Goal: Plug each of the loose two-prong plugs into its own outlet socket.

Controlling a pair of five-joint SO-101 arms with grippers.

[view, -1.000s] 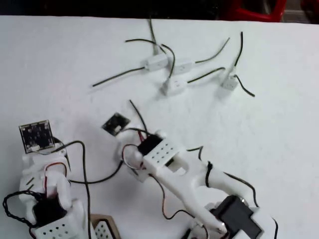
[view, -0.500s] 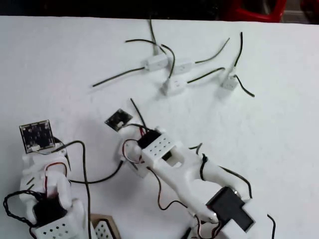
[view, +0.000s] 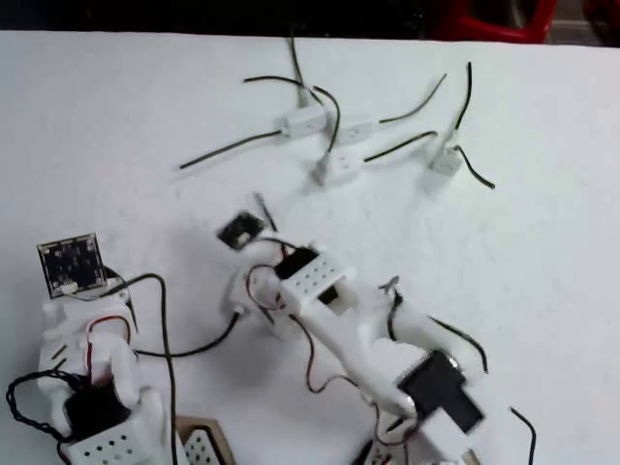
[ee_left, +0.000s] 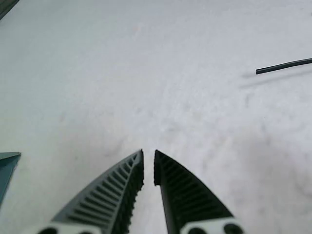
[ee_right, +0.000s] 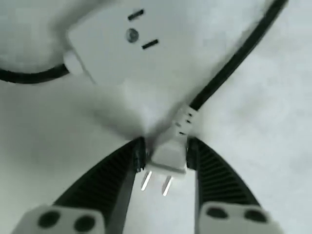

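At right wrist, right claw [ee_right: 165,146] pinches plug [ee_right: 168,161], prongs [ee_right: 146,180] bare, beside socket [ee_right: 112,44]; left claw [ee_left: 148,153] pressed together.

Left fingers [ee_left: 119,192] nearly touching — right fingers [ee_right: 117,183] clamped.

A white two-prong plug [ee_right: 168,157] (black cord) sits clamped between fingers [ee_right: 116,187], near a white outlet socket [ee_right: 109,44].

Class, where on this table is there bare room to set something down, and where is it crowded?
Free: the far-left table, bordered by its far edge, the long cord and the left arm; also the right side, beyond the rightmost connector and behind the right arm. Crowded: the white connectors far-centre, and the near edge around both arms.
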